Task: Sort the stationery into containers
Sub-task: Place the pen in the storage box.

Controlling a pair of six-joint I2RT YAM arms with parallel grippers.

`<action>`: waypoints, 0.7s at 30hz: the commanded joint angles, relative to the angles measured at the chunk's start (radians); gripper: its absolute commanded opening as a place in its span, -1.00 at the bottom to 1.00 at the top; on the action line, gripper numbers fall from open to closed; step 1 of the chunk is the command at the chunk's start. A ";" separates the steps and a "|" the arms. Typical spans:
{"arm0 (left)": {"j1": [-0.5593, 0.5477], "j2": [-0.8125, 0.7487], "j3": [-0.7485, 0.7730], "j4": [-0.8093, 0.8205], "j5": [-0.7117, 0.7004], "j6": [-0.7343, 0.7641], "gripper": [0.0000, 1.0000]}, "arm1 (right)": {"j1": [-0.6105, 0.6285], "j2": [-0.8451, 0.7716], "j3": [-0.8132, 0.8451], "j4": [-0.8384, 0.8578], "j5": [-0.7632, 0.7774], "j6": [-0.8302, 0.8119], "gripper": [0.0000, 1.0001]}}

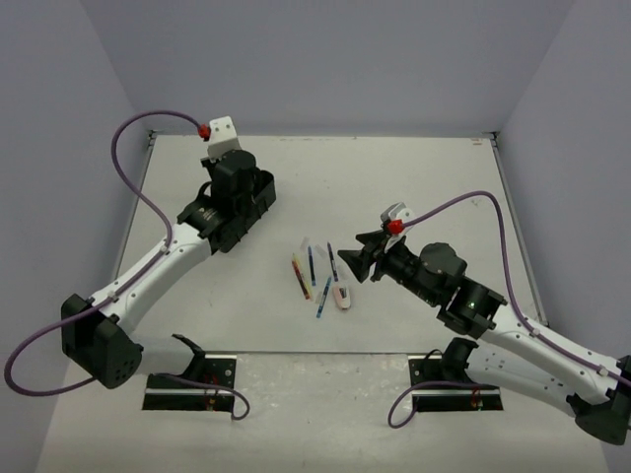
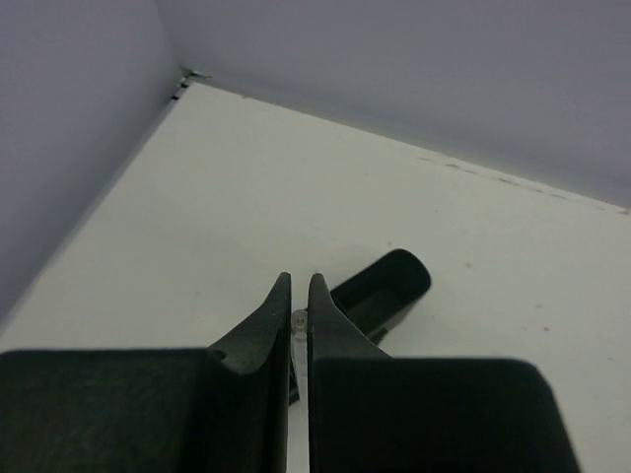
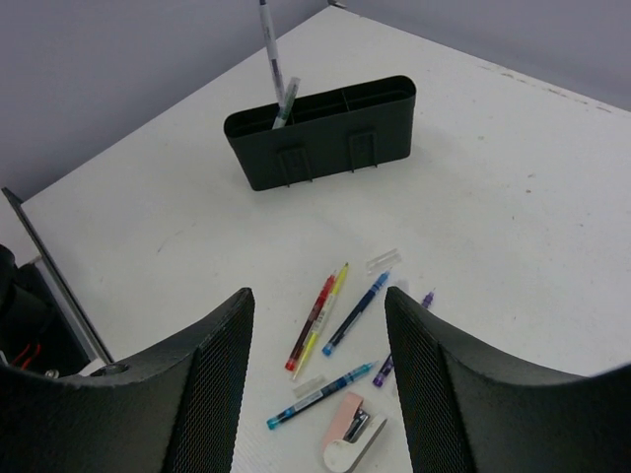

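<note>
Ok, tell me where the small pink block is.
The pink block lies mid-table in the top view, right of the teal pen, close by the right gripper.

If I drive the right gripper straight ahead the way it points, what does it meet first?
The right gripper would likely pass over the loose pens and the pink-white block on the table, and meet the left arm or the black organiser first. Depth is unclear.

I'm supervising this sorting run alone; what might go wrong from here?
The left gripper is shut on what looks like the upright pen above the organiser; released at a tilt, it might miss its compartment or fall out. The red pen and yellow pen lie close side by side, so the open right gripper might catch both.
</note>
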 commanded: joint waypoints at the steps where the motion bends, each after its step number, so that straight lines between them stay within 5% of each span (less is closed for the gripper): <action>1: 0.053 0.061 -0.012 0.196 -0.142 0.194 -1.00 | -0.002 -0.004 -0.015 0.066 0.051 0.030 0.15; 18: 0.097 0.105 -0.201 0.290 -0.045 0.169 -0.97 | -0.003 0.012 -0.016 0.064 0.038 0.030 0.16; 21: 0.097 0.084 -0.202 0.257 -0.040 0.142 -0.45 | -0.002 0.018 -0.016 0.064 0.044 0.032 0.16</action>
